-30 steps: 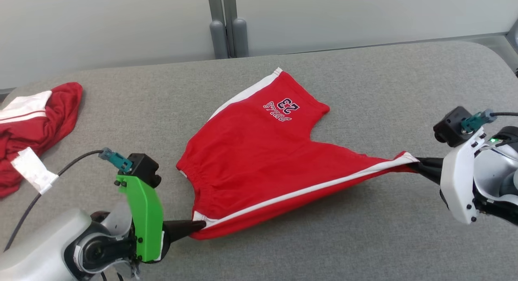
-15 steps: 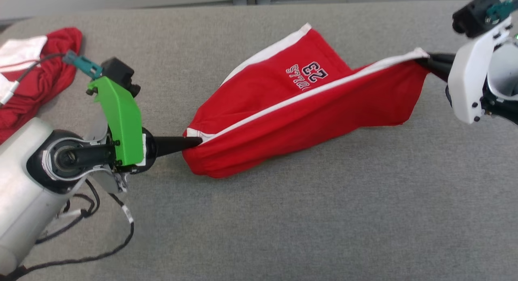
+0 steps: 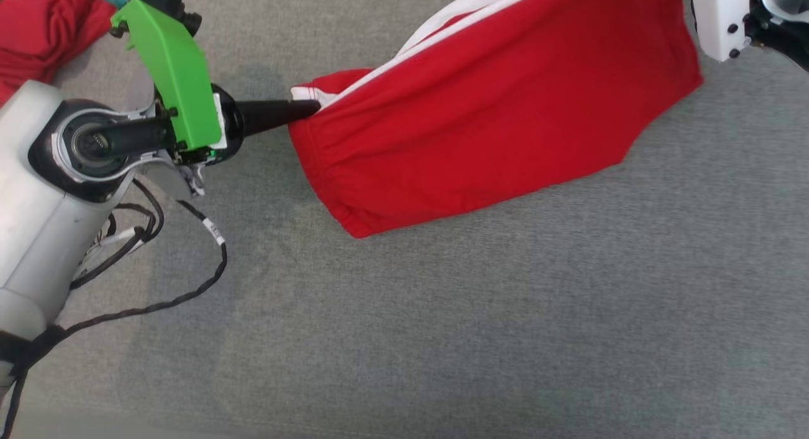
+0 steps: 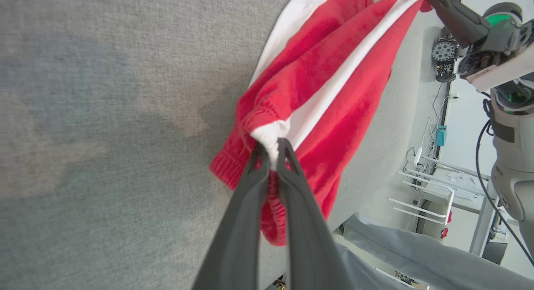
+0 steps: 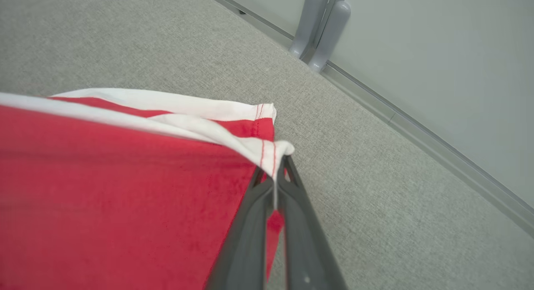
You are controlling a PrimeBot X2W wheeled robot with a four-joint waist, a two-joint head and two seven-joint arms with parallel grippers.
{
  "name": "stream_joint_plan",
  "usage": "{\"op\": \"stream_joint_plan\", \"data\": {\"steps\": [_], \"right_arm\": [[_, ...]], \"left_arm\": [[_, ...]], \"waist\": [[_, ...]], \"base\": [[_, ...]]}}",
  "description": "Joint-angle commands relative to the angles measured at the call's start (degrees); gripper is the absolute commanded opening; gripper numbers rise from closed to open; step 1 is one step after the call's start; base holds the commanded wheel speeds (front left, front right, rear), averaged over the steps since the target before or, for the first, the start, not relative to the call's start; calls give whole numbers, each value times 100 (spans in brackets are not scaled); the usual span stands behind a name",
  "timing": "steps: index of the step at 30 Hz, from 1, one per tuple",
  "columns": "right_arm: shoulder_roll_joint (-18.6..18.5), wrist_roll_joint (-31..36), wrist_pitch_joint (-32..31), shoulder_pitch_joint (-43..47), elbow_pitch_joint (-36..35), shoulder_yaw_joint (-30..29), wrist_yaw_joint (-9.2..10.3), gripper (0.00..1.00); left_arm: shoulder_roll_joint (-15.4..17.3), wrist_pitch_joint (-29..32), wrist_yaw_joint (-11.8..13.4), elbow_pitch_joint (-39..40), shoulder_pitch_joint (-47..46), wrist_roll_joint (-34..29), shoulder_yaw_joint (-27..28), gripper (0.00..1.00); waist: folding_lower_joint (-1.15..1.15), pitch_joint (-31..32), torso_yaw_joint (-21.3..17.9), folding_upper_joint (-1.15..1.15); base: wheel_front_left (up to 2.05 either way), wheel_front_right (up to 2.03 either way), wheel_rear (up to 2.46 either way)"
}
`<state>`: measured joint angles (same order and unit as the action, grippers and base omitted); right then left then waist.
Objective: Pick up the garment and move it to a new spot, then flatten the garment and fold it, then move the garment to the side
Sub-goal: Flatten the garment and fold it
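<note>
- Your grey padded table (image 3: 442, 338) lies under everything; in the right wrist view its far edge meets a pale wall (image 5: 438, 52).
- The red shorts (image 3: 499, 104), white-striped down the sides, hang stretched above the table's far half. The waistband end points toward the table's left and the leg end toward its right. You cannot tell whether the lowest fold touches the table.
- A second red and white garment (image 3: 38, 28) lies crumpled on the table's far left part.
- Your left gripper (image 4: 272, 150) sits above the table's left side, its fingers pinched tight on the elastic waistband where the white stripe ends.
- Your right gripper (image 5: 277, 167) is above the table's far right, its fingers nipped together on the white-edged hem corner of a leg.
- A black cable (image 3: 189, 287) loops over the table's near left.
</note>
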<state>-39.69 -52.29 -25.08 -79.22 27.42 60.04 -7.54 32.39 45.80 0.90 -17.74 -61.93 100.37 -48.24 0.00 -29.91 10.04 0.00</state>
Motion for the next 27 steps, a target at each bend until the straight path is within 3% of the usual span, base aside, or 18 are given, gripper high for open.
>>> {"op": "stream_joint_plan", "data": {"steps": [1, 2, 3, 4, 11, 15, 19, 21, 27], "right_arm": [[48, -27, 115, -109, 157, 110, 10, 15], [76, -33, 227, -175, 279, 184, 10, 44], [104, -46, 323, -216, 370, 245, 10, 96], [142, -50, 455, -242, 459, 303, 10, 100], [325, -176, 1860, -145, 1039, 473, 10, 100], [479, -384, 2881, 206, 1298, 292, 10, 100], [571, -603, 3632, 674, 1591, 137, 10, 100], [619, -700, 3817, 895, 1735, 51, 9, 100], [739, -970, 3982, 1333, 2173, -198, 9, 100]], "left_arm": [[-91, -50, -63, -95, -105, 25, 41, 28], [-147, -53, -93, -154, -106, 38, 41, 98], [-170, -57, -112, -201, -108, 38, 36, 100], [-186, -56, -139, -243, -101, 35, 29, 100], [-48, -379, -472, -332, -28, -373, 10, 100], [218, -1524, -710, -152, 36, -1478, -70, 100], [418, -2823, -767, 50, 385, -2380, -79, 100], [411, -3472, -695, 193, 618, -2642, 21, 100], [473, -5274, -106, 587, 1349, -3521, 235, 100]], "waist": [[0, -371, 342, 0], [0, -358, 344, 0], [0, -341, 341, 0], [0, -314, 336, 0], [0, 36, 225, 0], [0, 312, 130, 0], [0, 579, 97, 0], [0, 659, 109, 0], [0, 629, 299, 0]], "base": [[0, 0, 0], [0, 0, 0], [0, 0, 0], [0, 0, 0], [0, 0, 0], [0, 0, 0], [0, 0, 0], [0, 0, 0], [0, 0, 0]]}}
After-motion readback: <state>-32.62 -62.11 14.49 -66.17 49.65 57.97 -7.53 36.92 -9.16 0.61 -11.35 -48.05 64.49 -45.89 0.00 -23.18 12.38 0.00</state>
